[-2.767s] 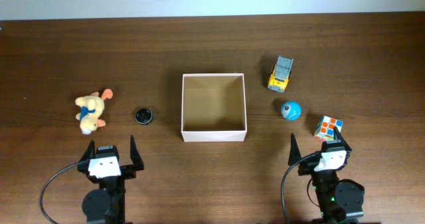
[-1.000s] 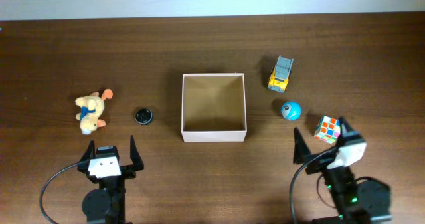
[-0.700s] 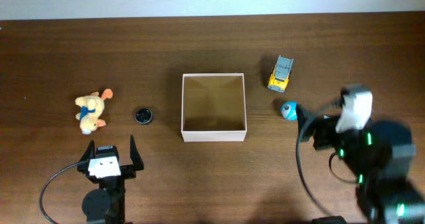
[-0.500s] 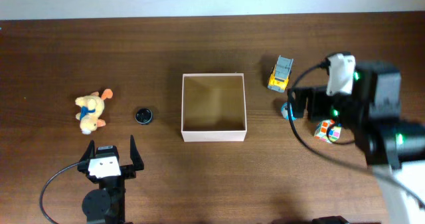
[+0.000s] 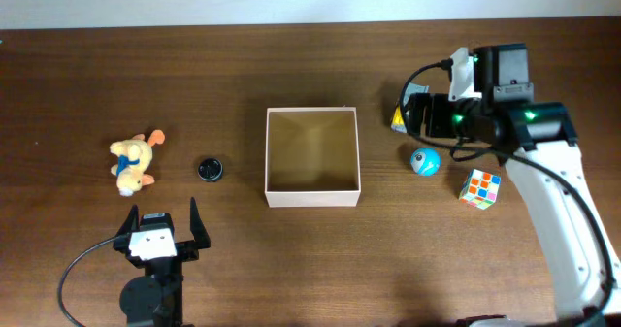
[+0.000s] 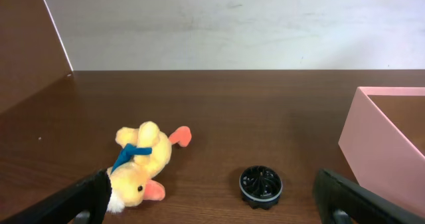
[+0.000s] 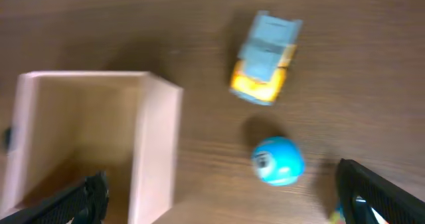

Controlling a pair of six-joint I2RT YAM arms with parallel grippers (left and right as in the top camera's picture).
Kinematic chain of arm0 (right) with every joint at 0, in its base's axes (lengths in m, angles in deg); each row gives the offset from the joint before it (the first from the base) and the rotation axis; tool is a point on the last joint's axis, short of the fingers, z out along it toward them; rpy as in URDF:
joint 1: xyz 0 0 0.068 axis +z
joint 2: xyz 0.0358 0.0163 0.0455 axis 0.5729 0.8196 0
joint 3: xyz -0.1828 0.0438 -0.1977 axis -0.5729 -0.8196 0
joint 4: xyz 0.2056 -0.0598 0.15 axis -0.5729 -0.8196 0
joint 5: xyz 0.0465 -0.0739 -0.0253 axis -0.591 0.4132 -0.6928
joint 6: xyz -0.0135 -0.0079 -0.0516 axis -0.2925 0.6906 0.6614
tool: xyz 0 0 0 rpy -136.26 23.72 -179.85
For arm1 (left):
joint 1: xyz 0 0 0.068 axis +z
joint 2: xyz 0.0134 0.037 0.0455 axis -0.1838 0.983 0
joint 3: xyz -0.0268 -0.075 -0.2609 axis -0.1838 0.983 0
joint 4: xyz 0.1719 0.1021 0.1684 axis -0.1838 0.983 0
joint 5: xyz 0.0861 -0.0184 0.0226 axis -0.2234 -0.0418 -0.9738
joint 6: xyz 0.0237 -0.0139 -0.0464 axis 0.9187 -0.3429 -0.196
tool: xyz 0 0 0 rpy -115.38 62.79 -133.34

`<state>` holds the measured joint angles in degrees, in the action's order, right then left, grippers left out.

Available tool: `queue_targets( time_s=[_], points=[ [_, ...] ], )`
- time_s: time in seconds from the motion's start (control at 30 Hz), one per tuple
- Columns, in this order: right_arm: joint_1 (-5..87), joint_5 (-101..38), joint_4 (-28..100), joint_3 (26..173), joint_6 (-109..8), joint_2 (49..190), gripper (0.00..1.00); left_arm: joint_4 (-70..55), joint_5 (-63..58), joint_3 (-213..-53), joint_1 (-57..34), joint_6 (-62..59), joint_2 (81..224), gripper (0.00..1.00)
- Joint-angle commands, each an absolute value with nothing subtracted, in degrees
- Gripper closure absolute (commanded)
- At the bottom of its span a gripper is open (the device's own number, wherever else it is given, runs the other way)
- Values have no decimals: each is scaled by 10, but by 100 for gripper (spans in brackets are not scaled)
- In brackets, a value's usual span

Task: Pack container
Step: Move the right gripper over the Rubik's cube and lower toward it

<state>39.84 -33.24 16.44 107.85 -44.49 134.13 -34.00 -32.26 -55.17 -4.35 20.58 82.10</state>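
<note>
The counter (image 5: 291, 269) is a broad slab of dark brown wood with a fine grain running left to right. The right arm (image 5: 558, 201), smooth white shell with black joints and small green lights, reaches from the near right corner up towards the far right. Its right gripper (image 7: 220, 184) is spread wide and holds nothing. In the overhead view it hangs over the toy truck (image 7: 265, 58) and hides most of it. The container (image 5: 312, 198) sits at the middle of the counter: a square, shallow cardboard box with thin white outer walls and a matt tan inside, its open top facing up. At the near left the left gripper (image 5: 160, 218) is held well above the counter with its black fingers equally wide apart and nothing between them. A black cable loops beside its base. To the left of the container lies a soft plush duck (image 5: 131, 164) on its side, fuzzy yellow with orange feet and beak and a blue band at the neck. The toy truck, a boxy yellow body with a grey bed, stands to the right of the container's far corner, though the right wrist view blurs its details. A colour-tiled puzzle cube (image 5: 479, 187) sits tilted further right and nearer. A glossy blue ball (image 5: 424, 160) lies between the cube and the container. A small black ribbed disc (image 5: 211, 168) lies flat between the duck and the container's left wall, touching neither.
</note>
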Motion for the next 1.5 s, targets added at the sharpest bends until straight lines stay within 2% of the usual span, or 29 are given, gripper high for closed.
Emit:
queue_targets(
  time_s=[0.0, 0.2, 0.5, 0.6, 0.67, 0.93, 1.2, 1.37, 1.47],
  points=[
    [402, -215, 164, 1090, -468, 1356, 2, -341, -316, -549, -40, 215, 816, 1],
    [401, -144, 80, 1090, -534, 1357, 2, -341, -316, -549, -40, 215, 816, 1],
    [401, -136, -35, 1090, -580, 1341, 4, -341, -316, -549, -40, 215, 816, 1],
    [397, -99, -49, 1088, -674, 1334, 0, -341, -316, -549, -40, 215, 816, 1],
    [391, -98, -45, 1085, -714, 1334, 1, -341, -316, -549, -40, 215, 816, 1],
    [350, -101, -5, 1033, -745, 1334, 1, -341, -316, -549, -40, 215, 816, 1],
    [269, -168, 60, 947, -693, 1335, 1, -341, -316, -549, -40, 215, 816, 1],
    [260, -186, 80, 934, -680, 1335, 1, -341, -316, -549, -40, 215, 816, 1],
    [261, -231, 112, 932, -617, 1335, 1, -341, -316, -549, -40, 215, 816, 1]
  ],
)
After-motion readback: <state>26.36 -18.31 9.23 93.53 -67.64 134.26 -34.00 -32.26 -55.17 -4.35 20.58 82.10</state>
